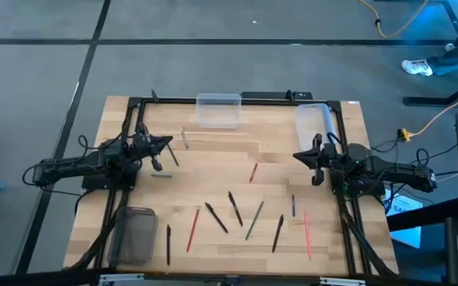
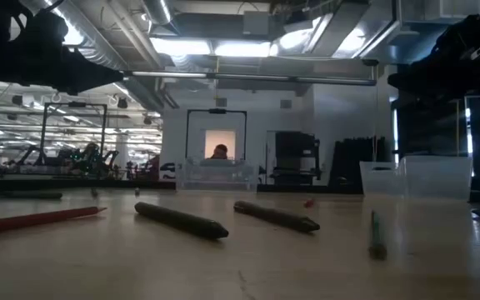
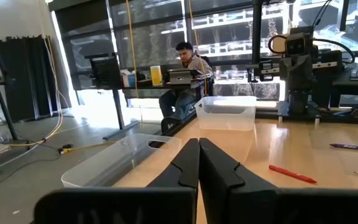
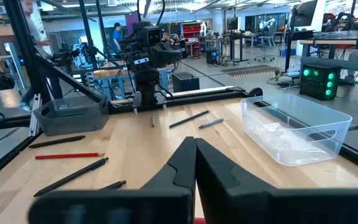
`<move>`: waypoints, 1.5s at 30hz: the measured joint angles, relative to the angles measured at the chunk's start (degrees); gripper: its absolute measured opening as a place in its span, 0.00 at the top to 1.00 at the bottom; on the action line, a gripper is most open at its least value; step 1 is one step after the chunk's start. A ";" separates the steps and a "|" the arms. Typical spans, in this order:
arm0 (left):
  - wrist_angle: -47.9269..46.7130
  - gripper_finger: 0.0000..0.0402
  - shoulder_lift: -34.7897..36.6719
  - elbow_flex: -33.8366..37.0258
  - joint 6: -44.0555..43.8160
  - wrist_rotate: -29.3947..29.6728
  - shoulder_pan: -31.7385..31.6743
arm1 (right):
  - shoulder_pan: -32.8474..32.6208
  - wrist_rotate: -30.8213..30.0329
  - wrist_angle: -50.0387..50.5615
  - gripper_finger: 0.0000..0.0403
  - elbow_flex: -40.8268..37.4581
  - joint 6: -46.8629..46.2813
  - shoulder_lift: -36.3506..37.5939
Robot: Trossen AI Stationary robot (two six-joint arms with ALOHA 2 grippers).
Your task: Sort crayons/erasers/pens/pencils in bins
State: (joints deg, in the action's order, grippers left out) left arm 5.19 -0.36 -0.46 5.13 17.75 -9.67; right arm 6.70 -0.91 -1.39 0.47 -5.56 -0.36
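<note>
Nothing sorted yet: pens and pencils scattered across the table [image 1: 237, 171] toward 6 o'clock, all three bins bare of them. Clear bin [image 1: 219, 110] at 12 o'clock, second clear bin [image 1: 316, 121] at 1 o'clock, dark grey bin [image 1: 134, 235] at 7 o'clock.

Left gripper [image 1: 166, 144] at 9 o'clock, raised, jaws clenched on nothing. Right gripper [image 1: 299, 156] at 3 o'clock, likewise pinched together and bare.

Likely trouble: round barrels rolling away under a closing pinch, or a grab across the length instead of the width. Neighbouring sticks nudged too, as with the black pen [image 1: 234, 208] and dark pencil [image 1: 216, 218], lying close.

Red pencil [image 1: 192, 229]: long axis roughly 12 to 6, tilted slightly toward 1. Green pencil [image 1: 254, 220]: 1 to 7.
</note>
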 joint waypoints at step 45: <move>0.01 1.00 0.00 -0.01 5.49 0.03 -0.01 | 0.00 -0.45 -2.38 0.97 0.01 14.86 0.04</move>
State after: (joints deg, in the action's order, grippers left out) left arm 5.20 -0.36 -0.47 10.62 17.78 -9.69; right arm 6.70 -1.36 -3.77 0.48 9.30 -0.32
